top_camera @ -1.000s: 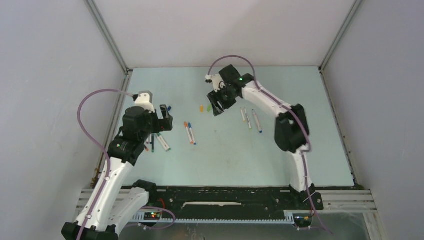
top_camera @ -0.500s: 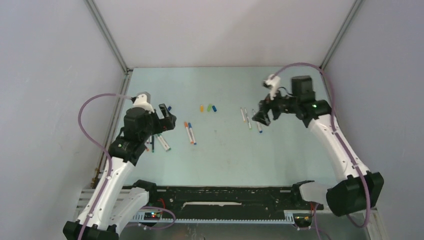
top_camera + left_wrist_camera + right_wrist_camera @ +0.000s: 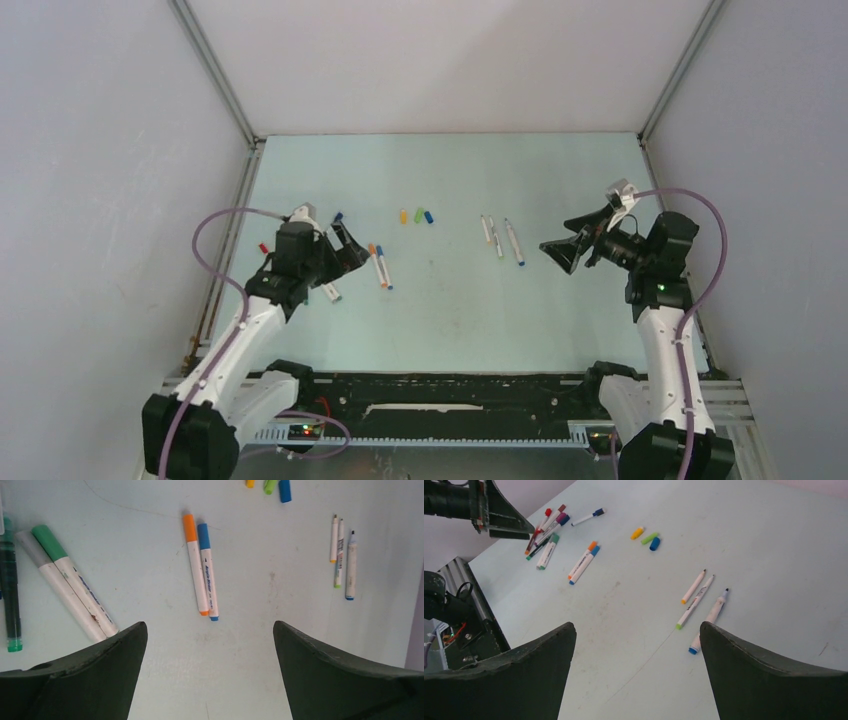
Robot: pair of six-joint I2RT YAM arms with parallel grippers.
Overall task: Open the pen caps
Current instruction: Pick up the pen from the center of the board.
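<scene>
Between grasps: left hand (image 3: 208, 625) and right hand (image 3: 636, 625) gape wide, empty. Likely next, grip the orange-capped white plastic pen (image 3: 195, 565) at nine o'clock on the surface (image 3: 450, 320).

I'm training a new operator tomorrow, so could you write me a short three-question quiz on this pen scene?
1. True or false: the left end effector grips a pen.
2. How many uncapped pens lie side by side? A) one B) three C) five
3. Fill in: of the three loose caps in a row, the middle one is ____.
Key: 1 false; 2 B; 3 green.
</scene>
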